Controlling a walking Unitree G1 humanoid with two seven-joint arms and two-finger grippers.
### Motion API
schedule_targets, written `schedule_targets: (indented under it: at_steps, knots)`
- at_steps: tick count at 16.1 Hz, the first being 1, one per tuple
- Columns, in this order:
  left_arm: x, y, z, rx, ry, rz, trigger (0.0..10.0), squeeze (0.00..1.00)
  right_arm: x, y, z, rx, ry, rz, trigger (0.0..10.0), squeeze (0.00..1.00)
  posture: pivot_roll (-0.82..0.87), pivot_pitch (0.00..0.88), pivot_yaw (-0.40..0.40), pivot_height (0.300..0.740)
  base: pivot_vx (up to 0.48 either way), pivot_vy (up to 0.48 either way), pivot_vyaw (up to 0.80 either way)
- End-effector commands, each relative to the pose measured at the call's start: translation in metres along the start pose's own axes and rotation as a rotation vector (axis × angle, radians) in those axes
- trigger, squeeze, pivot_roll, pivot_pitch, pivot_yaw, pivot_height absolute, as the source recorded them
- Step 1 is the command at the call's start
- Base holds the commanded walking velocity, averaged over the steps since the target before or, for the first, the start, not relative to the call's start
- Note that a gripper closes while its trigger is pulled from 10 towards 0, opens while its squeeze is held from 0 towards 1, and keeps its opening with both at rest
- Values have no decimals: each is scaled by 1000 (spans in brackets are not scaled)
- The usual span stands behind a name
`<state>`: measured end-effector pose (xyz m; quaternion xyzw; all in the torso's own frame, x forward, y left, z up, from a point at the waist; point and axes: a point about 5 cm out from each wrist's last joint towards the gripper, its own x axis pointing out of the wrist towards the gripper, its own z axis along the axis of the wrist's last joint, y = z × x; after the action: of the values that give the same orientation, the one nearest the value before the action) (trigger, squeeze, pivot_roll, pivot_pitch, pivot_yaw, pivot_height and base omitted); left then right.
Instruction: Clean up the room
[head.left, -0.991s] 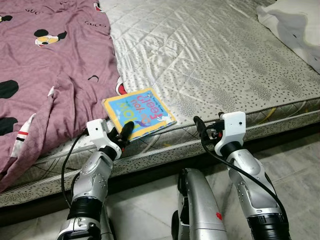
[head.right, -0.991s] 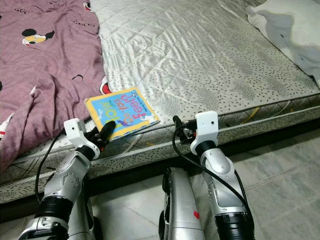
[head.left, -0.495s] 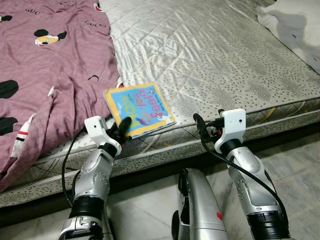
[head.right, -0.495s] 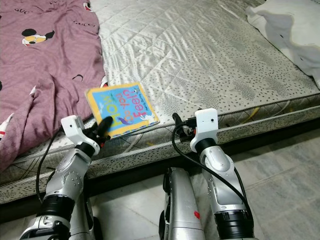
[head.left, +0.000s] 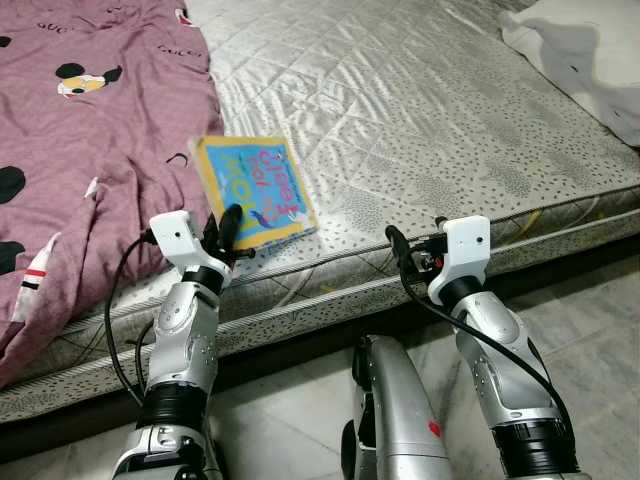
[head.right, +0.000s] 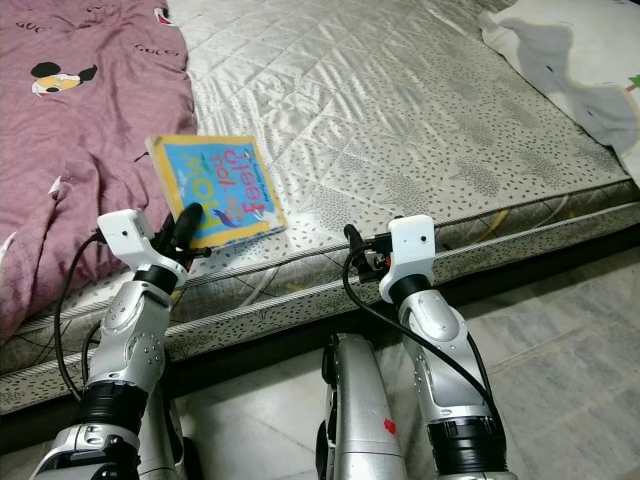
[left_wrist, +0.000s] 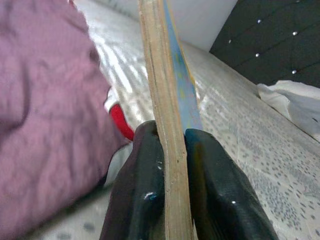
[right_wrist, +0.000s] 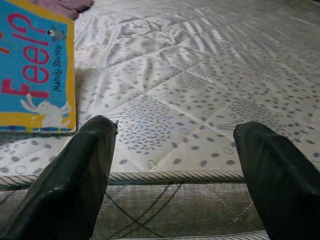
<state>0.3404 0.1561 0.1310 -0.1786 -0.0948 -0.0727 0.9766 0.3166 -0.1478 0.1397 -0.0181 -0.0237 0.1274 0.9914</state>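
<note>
A grey quilted mattress lies bare along its near edge, with a purple cartoon-mouse sheet rumpled over its left part, a white cloth bunched at its far right, and grey tiled floor below.

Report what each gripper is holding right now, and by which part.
The left gripper is shut on the picture book, pinching its near edge between both fingers. The right gripper is open at the mattress edge, holding nothing.
</note>
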Motion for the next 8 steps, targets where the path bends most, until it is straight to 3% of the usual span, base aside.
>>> schedule_targets:
  at_steps: [1,2,3,8]
  knots:
    - [-3,6,9,85,-41,26,0,0,-1,2,1,17,-14,14,10000,0,-103,129,-76,478,0,0,0]
    - [-3,6,11,104,-46,23,0,0,-1,2,1,26,-16,18,10000,0,-103,129,-76,478,0,0,0]
    - [-6,3,15,195,-74,17,0,0,0,4,2,57,-23,30,10000,0,-102,129,-73,478,0,0,0]
    - [-15,-1,14,298,-89,31,0,0,-1,5,2,69,-27,31,10000,0,-101,124,-71,478,0,0,0]
